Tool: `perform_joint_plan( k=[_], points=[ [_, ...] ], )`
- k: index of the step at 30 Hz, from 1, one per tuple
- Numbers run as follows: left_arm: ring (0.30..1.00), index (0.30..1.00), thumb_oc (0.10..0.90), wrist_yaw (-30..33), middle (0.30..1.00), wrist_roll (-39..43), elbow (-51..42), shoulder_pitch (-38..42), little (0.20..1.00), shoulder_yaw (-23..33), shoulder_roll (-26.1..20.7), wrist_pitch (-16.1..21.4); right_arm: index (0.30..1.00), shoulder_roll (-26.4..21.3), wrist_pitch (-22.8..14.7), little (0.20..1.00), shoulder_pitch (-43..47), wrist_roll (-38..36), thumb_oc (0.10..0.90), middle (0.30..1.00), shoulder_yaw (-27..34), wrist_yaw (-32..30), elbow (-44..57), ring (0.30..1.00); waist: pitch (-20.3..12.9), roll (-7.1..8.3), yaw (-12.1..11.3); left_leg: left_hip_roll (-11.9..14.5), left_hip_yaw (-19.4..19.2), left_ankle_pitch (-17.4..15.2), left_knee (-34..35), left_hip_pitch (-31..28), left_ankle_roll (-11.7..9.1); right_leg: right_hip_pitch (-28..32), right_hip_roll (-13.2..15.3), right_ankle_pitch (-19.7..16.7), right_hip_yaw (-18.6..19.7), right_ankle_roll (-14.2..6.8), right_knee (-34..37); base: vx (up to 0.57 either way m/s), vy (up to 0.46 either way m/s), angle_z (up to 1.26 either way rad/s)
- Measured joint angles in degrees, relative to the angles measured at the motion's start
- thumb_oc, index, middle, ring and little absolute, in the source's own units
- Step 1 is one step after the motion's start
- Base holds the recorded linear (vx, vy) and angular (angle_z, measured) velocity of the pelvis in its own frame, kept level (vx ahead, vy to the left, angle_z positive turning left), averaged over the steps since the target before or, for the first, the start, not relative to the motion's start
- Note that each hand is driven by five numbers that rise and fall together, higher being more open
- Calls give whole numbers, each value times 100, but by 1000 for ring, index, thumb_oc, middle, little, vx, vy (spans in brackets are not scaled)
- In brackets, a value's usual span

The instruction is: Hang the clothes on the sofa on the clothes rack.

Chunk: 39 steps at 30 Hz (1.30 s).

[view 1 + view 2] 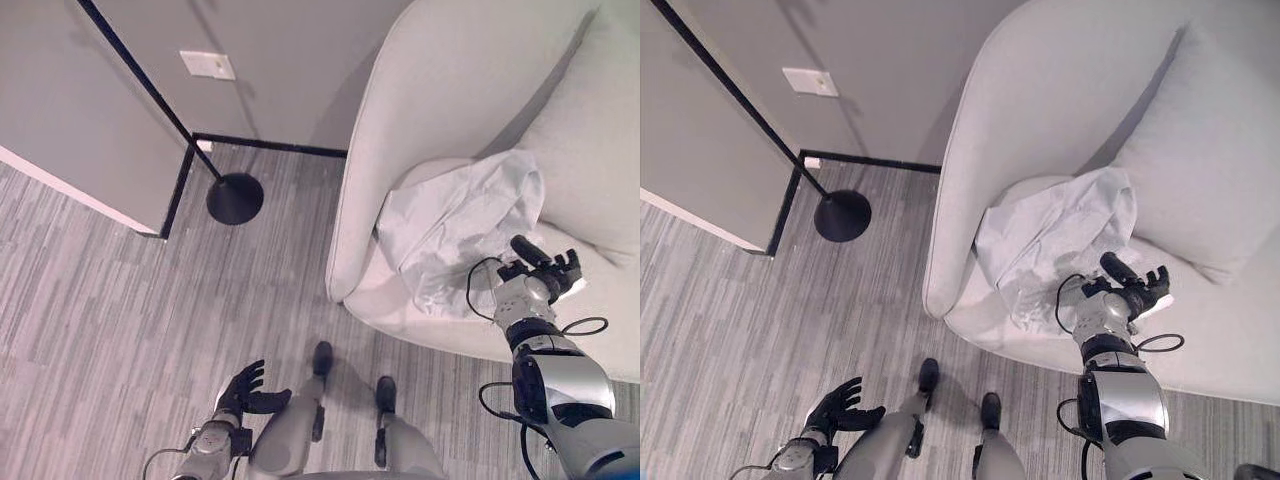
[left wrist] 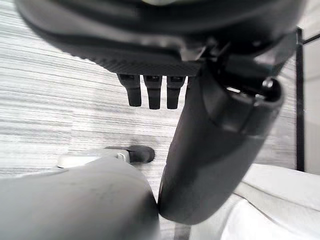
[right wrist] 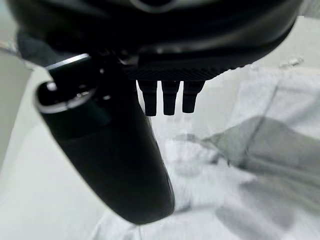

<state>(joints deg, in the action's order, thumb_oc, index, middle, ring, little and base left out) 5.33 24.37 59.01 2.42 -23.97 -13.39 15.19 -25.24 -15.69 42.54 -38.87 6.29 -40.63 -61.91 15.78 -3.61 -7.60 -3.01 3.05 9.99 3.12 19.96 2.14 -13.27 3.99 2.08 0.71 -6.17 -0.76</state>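
Left hand [image 2: 200, 150] fills the near field, thumb standing out large, fingers [image 2: 152, 95] straight in a short row, holding nothing. Beyond them, striped grey floor [image 2: 60, 100]. Pale sofa [image 2: 280, 200] edge to one corner; black line [image 2: 299, 100] along the wall base.

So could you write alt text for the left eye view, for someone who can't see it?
Seen from above, the robot's right hand, fingers open, hovers at a crumpled white garment on a pale sofa. Its left hand hangs open low over the grey striped floor, and a black rack base stands near the wall.
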Motion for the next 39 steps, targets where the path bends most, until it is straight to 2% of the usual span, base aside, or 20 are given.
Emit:
perform_joint_plan(
  k=[3, 5, 10, 12, 17, 18, 19, 21, 25, 34, 35, 39],
  points=[
    [900, 900, 800, 56, 900, -3, 0, 61, 900, -58, -12, 10, 900, -56, -15, 900, 258, -15, 800, 900, 82, 50, -170, 900, 30, 6, -28, -18, 42, -1, 21, 63, -3, 43, 21, -41, -75, -1, 194, 24, -16, 11],
    [900, 900, 800, 56, 900, -3, -2, 122, 900, -167, -21, 76, 900, -348, -12, 900, 636, -255, 800, 900, -71, 333, -832, 900, 42, 1, -146, -16, 61, 3, 79, 87, -9, 65, 22, -79, -108, -18, 338, 27, -9, 7],
    [900, 900, 800, 56, 900, -4, -67, 238, 900, -299, -63, 102, 900, -763, 55, 900, 1247, -714, 800, 900, -426, 980, -1612, 900, 162, -9, -274, -32, 54, 4, 99, 133, -10, 96, 48, -162, -124, -20, 521, 22, 13, 1],
    [900, 900, 800, 57, 900, -14, -45, 280, 900, -307, -63, 91, 900, -821, 118, 900, 1311, -725, 800, 900, -637, 1210, -1736, 900, 172, 1, -306, -36, 49, 4, 104, 159, -10, 95, 56, -190, -122, -15, 582, 0, 0, 0],
    [900, 900, 800, 60, 900, -12, -37, 281, 900, -305, -62, 95, 900, -821, 299, 900, 1409, -939, 800, 900, -653, 1442, -1887, 900, 181, 6, -310, -40, 45, 3, 109, 159, -11, 98, 60, -191, -120, -15, 591, 19, 12, 0],
    [900, 900, 800, 60, 900, -10, -38, 281, 900, -307, -62, 95, 476, -821, 304, 476, 1471, -968, 518, 476, -655, 1489, -2018, 476, 182, 6, -318, -41, 45, 1, 114, 162, -14, 91, 61, -191, -121, -14, 591, 58, 49, -1],
    [900, 900, 800, 60, 900, 3, -42, 285, 900, -341, -64, 96, 300, -826, 314, 300, 1520, -1130, 400, 300, -766, 1608, -2125, 300, 184, 6, -325, -43, 47, -2, 132, 169, -19, 61, 74, -191, -122, -15, 592, 39, 43, -3],
    [900, 900, 800, 59, 900, 5, -27, 382, 900, -339, -75, 92, 300, -834, 471, 300, 1562, -1607, 400, 300, -1037, 2003, -2240, 300, 263, 15, -320, -35, 36, 12, 180, 225, -41, -15, 59, -206, -115, -40, 591, 14, -7, -5],
    [900, 900, 800, 16, 900, 2, 86, 531, 900, -287, -63, 78, 300, -716, 675, 300, 1504, -2084, 400, 300, -1180, 2519, -2253, 300, 358, 54, -322, -68, 14, 26, 180, 335, -29, -127, 91, -236, -66, -64, 592, 24, -4, -2],
    [900, 900, 800, 8, 900, -2, 335, 652, 900, -209, -53, -44, 300, -488, 701, 300, 1454, -2187, 400, 300, -1147, 2777, -2000, 300, 376, 87, -322, -77, 23, 26, 172, 142, -28, 82, 95, -235, -70, -64, 600, 4, 0, 0],
    [900, 900, 800, 37, 900, -1, 438, 650, 900, -93, -53, -59, 300, -331, 608, 300, 1219, -2472, 400, 300, -1140, 2800, -1293, 300, 401, 133, -250, -56, 26, 25, 177, 64, -29, 155, 80, -236, -76, -64, 600, 0, 0, 0],
    [900, 900, 800, 61, 900, -2, 452, 607, 900, 18, -44, -51, 300, -137, 314, 300, 838, -2741, 400, 300, -1160, 2832, -203, 300, 438, 202, -166, -35, 33, 25, 167, 57, -34, 169, 52, -261, -73, -62, 600, -8, -4, 0]
  ],
)
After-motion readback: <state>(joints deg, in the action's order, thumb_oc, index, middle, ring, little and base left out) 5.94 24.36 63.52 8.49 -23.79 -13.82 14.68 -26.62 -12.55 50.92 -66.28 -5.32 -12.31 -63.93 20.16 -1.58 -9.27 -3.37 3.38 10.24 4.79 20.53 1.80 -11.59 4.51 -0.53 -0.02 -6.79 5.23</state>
